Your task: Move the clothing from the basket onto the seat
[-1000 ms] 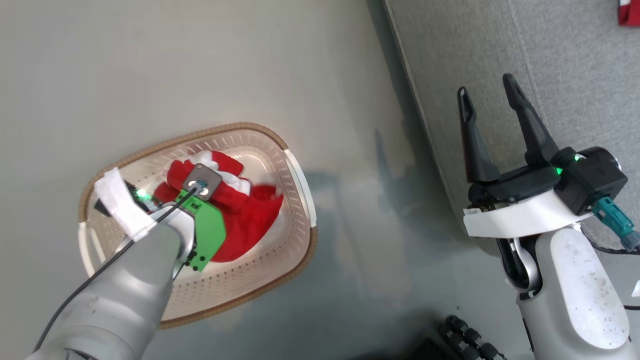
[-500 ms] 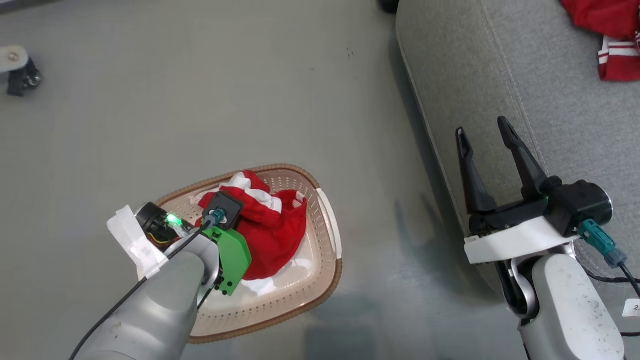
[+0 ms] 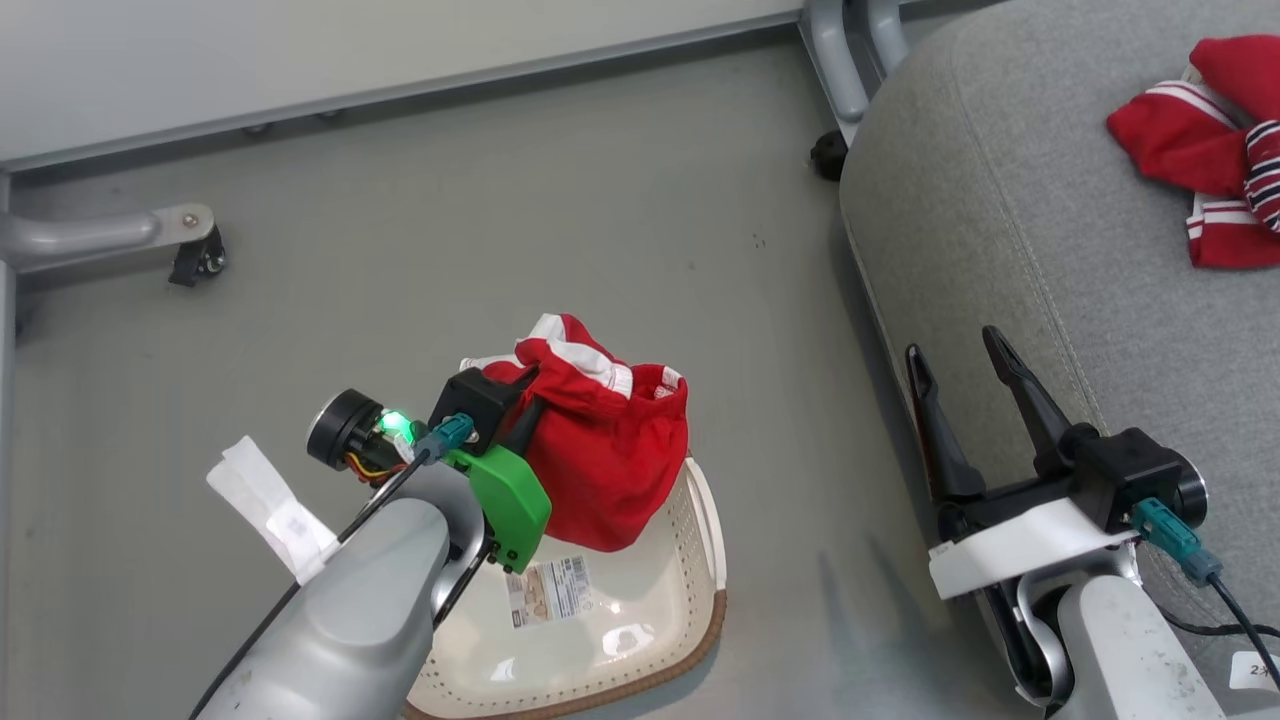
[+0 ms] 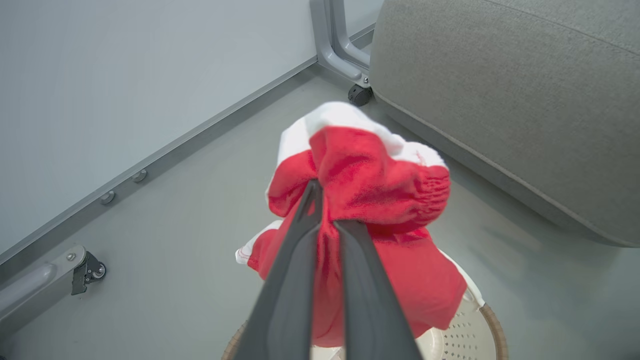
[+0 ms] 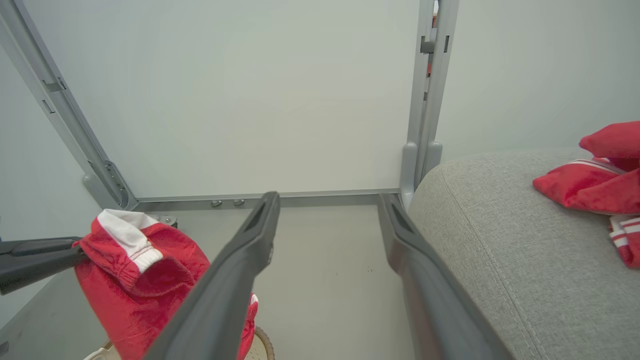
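**Last garment up out of the basket, seat to follow**

The seat [image 3: 1010, 260] takes up my head view from one to four o'clock, and it is where all the clothing has to end up. The striped garment [image 3: 1190, 170] already lies on it near two o'clock, well in from the cushion's edge. The basket [image 3: 705, 540] stands on the floor at six o'clock, down at the seat's eight o'clock side, so cloth has to come up and out before I can carry it across. Its bottom is bare apart from a paper label [image 3: 548, 590], so I judge nothing else is left to fetch.

The plain red garment [image 3: 610, 460] hangs over the basket's twelve o'clock rim, bunched and drooping like a sack. I cannot tell whether its lowest fold is clear of the rim. My left gripper [image 4: 326, 202] is clenched on a pinch of that cloth just below the white-trimmed band. In the left wrist view the fold is squeezed tight between the two fingers. I judge that a single pinch keeps the load compact for the trip.

My left forearm comes in from seven o'clock and points toward one, with the wrist raised above the basket. My right arm comes in from five o'clock. The right gripper [image 3: 951, 340] is spread wide and empty, fingers aimed at twelve, beside the seat's near edge and well apart from the cloth.
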Controlling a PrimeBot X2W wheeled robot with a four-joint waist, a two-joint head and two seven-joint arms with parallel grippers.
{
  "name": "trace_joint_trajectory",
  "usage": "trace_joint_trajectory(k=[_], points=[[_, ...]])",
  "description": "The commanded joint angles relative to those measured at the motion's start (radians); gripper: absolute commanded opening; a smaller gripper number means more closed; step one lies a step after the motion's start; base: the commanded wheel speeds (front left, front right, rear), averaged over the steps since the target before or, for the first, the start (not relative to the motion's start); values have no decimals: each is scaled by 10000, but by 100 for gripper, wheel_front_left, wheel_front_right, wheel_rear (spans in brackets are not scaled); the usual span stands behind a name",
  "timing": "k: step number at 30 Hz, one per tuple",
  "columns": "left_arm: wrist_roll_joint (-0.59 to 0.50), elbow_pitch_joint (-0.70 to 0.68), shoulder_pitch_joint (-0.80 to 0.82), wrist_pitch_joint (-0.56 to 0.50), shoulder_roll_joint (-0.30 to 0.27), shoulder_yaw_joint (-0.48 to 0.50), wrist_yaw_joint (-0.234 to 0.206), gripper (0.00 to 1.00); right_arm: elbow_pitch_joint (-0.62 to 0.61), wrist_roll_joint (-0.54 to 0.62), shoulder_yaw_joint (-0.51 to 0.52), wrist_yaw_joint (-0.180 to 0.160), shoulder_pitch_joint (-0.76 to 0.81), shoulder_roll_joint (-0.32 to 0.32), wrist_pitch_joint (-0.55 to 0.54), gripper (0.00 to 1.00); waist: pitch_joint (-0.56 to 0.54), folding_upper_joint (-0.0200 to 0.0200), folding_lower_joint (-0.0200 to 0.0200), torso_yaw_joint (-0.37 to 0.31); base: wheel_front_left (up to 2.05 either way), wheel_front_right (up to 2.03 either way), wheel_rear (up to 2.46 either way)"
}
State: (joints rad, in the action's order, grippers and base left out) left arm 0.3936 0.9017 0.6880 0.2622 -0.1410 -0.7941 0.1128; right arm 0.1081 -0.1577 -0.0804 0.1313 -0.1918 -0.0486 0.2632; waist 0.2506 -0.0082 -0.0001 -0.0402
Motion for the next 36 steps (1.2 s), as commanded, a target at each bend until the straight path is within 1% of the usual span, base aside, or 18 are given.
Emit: trace_joint_trajectory(k=[1, 7, 11, 16, 25, 36], points=[[-66, -338, -225, 35, -79, 170, -86, 0, 53, -38, 10, -11, 212, -34, 22, 100, -666, 82, 1, 332, 0, 0, 0], [-74, -1777, -691, 36, -208, 879, -257, 0, 193, -107, -94, -11, 503, -34, 24, 100, -1184, 82, 1, 351, 0, 0, 0], [-112, -2699, -992, 37, -242, 1301, -295, 0, 242, -165, -170, -11, 641, -34, 22, 100, -1449, 82, 1, 351, 0, 0, 0], [-213, -3580, -1304, 37, -257, 1651, -368, 0, 256, -204, -255, -11, 758, -34, 22, 100, -1699, 82, 1, 340, 0, 0, 0], [-462, -4625, -1577, 36, -316, 1747, -468, 0, 316, -376, -428, -11, 1058, -35, 22, 100, -2035, 82, 1, 307, 0, 0, 0], [-492, -5301, -1592, -155, -397, 1591, -627, 0, 269, -500, -545, -11, 1127, -34, 24, 100, -2088, 82, 1, 265, 0, 0, 0]])
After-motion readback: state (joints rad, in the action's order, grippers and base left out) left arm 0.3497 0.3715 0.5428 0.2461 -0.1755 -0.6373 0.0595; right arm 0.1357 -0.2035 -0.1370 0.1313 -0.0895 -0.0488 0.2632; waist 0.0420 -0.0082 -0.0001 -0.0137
